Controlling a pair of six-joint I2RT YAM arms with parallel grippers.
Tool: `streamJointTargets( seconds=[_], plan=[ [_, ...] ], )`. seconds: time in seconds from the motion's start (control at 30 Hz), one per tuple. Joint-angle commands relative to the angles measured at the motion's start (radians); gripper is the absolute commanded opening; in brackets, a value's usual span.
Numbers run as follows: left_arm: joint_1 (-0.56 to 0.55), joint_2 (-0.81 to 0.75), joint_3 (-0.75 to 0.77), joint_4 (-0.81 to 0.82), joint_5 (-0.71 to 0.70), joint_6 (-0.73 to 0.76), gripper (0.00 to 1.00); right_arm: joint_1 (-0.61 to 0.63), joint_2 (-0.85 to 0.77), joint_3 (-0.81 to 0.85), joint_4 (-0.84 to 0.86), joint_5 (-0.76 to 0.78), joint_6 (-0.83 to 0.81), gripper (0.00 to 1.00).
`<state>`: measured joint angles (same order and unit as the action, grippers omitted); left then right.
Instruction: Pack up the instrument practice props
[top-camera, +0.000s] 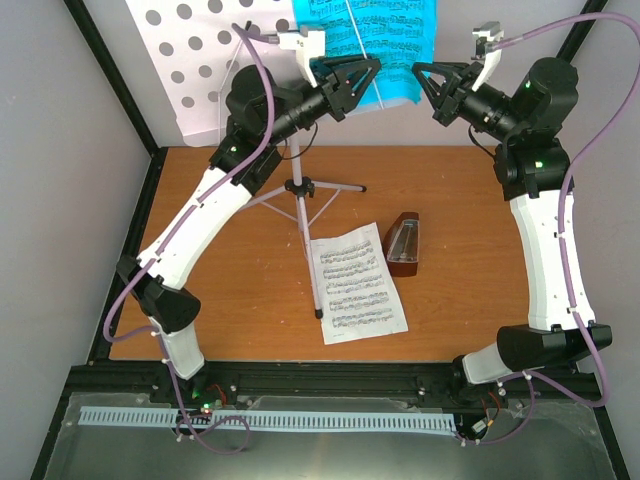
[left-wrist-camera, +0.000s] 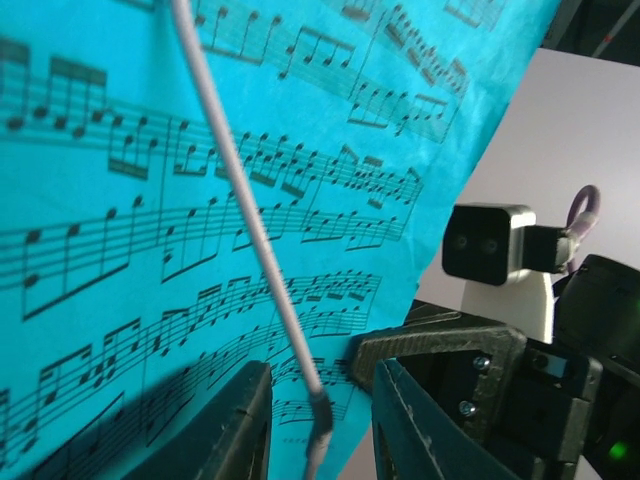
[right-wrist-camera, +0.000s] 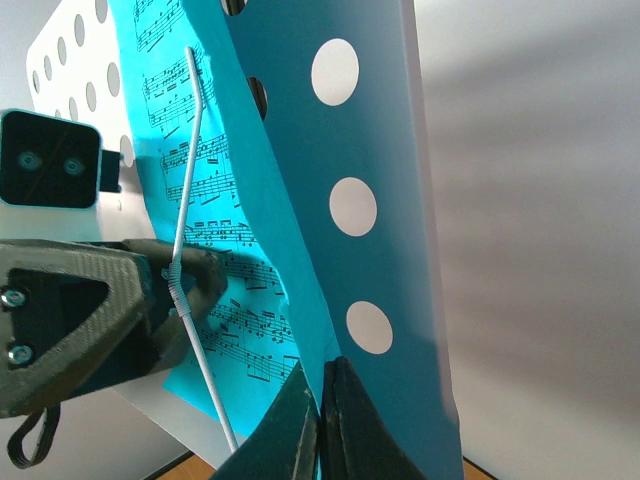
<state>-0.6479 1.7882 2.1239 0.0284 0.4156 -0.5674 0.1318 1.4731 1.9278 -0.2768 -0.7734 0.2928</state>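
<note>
The white tripod music stand (top-camera: 300, 186) is upright at the back, its hole-punched desk (top-camera: 200, 50) facing me. The blue music sheet (top-camera: 390, 40) lies on the desk under a thin white wire holder (left-wrist-camera: 250, 230). My left gripper (left-wrist-camera: 320, 425) is open, its jaws on either side of the wire's lower end without touching it. My right gripper (right-wrist-camera: 322, 400) is shut on the blue sheet's (right-wrist-camera: 230, 230) right edge, and that edge is bent away from the desk. On the table lie the white music sheet (top-camera: 357, 285) and, beside it, the brown metronome (top-camera: 403, 245).
The stand's thin legs (top-camera: 318, 290) spread across the wooden table (top-camera: 230, 320) toward the white sheet. Both grippers (top-camera: 368, 72) (top-camera: 418, 70) are close together, high at the desk. Black frame rails (top-camera: 130, 240) edge the table on the left and front.
</note>
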Motion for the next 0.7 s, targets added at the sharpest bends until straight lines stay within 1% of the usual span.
streamJointTargets(
  seconds=[0.0,0.17,0.23,0.3,0.43,0.57,0.67],
  plan=[
    [0.005,0.017,0.044,0.029,-0.004,0.014,0.28,0.006,0.001,0.026,0.009,0.003,0.01,0.03],
    [0.007,0.02,0.045,0.035,0.0,0.043,0.1,0.005,0.018,0.073,-0.052,0.056,0.031,0.03],
    [0.007,0.019,0.042,0.031,-0.009,0.064,0.06,0.005,0.006,0.061,-0.054,0.081,0.034,0.03],
    [0.007,0.019,0.04,0.025,-0.027,0.081,0.02,0.005,-0.012,0.047,-0.062,0.138,0.034,0.03],
    [0.007,0.022,0.041,0.024,-0.022,0.113,0.0,-0.004,-0.038,0.032,-0.094,0.251,0.026,0.03],
    [0.007,0.018,0.041,0.023,0.004,0.143,0.0,-0.02,-0.075,-0.012,-0.078,0.333,0.044,0.03],
    [0.007,0.018,0.043,0.018,-0.005,0.141,0.0,-0.039,-0.126,-0.068,-0.054,0.415,0.053,0.03]
  ],
)
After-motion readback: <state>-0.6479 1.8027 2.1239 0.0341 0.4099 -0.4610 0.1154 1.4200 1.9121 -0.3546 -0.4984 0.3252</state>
